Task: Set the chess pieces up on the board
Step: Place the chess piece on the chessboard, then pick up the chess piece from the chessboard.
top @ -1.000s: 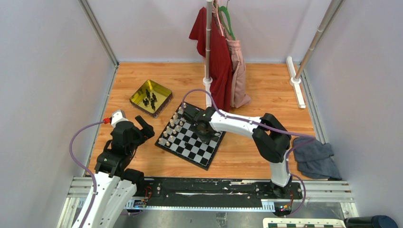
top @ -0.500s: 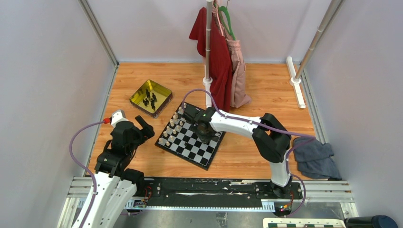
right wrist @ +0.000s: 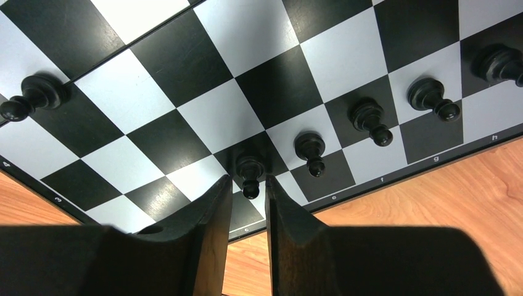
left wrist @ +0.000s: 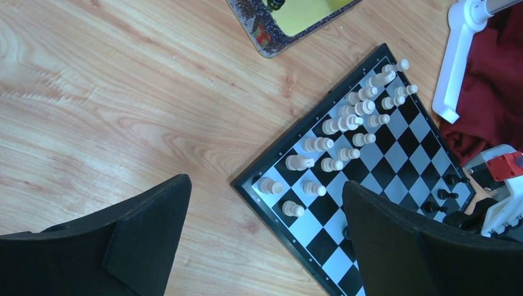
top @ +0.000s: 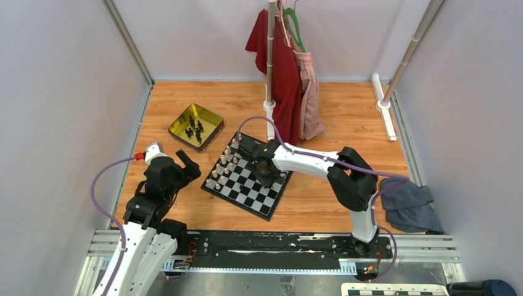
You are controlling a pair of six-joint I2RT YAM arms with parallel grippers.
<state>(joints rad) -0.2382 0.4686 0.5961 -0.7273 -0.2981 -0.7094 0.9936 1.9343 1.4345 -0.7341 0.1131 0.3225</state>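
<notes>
Wood-grain tabletop [top: 345, 117] filled the floor of a grey-walled booth, with a red garment [top: 280, 68] and a pink one [top: 307, 92] hanging from a white pole [top: 270, 61] at the back and a grey cloth [top: 407, 203] crumpled at the right edge. The board [top: 253, 194] lay near the middle of the table, turned at an angle. Cream-white pieces [top: 223, 163] stood in two rows along its left side. Beyond its far-left corner, apart from it, sat a gold tray [top: 182, 120] holding a small cluster of black chess pieces [top: 195, 128].

The right gripper [right wrist: 248, 183] reached low over the board's right side. Its jaws were parted only narrowly, and a black pawn [right wrist: 250, 169] stood upright on a dark square between the tips, with a sliver of gap on each side of its head. Four more black pieces [right wrist: 369, 120] stood in a line to one side of it, along the lettered edge, and a single black piece [right wrist: 37, 95] stood well apart on the other side.

The left gripper [left wrist: 265, 185] hung above the bare table just off the board's near-left corner, with its jaws spread wide and nothing between them.
</notes>
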